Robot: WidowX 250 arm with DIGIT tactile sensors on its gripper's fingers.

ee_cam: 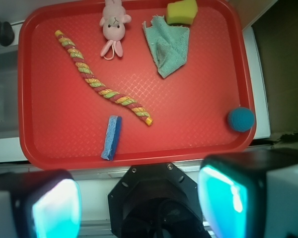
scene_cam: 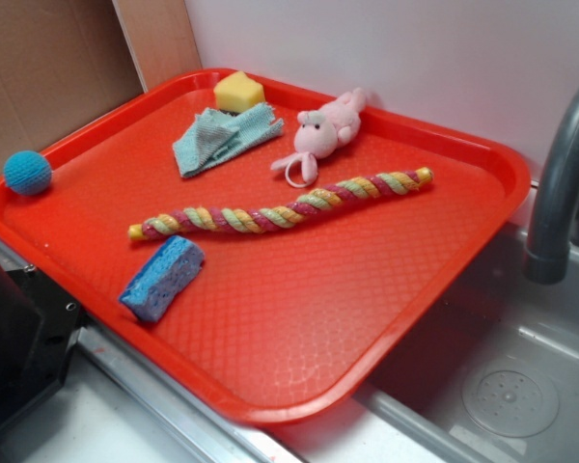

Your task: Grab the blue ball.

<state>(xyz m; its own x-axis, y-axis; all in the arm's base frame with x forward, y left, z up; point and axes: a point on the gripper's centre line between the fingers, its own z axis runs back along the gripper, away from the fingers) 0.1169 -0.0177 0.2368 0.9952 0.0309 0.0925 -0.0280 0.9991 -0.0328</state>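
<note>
The blue ball is a small fuzzy teal ball resting against the rim at one corner of the red tray. My gripper hangs high over the counter beside the tray, open, with nothing between its two teal pads. The ball lies well ahead and to the right of the jaws in the wrist view. The gripper does not show in the exterior view.
On the tray lie a blue sponge block, a striped rope toy, a pink plush animal, a teal cloth and a yellow sponge. A grey faucet and sink stand beside the tray.
</note>
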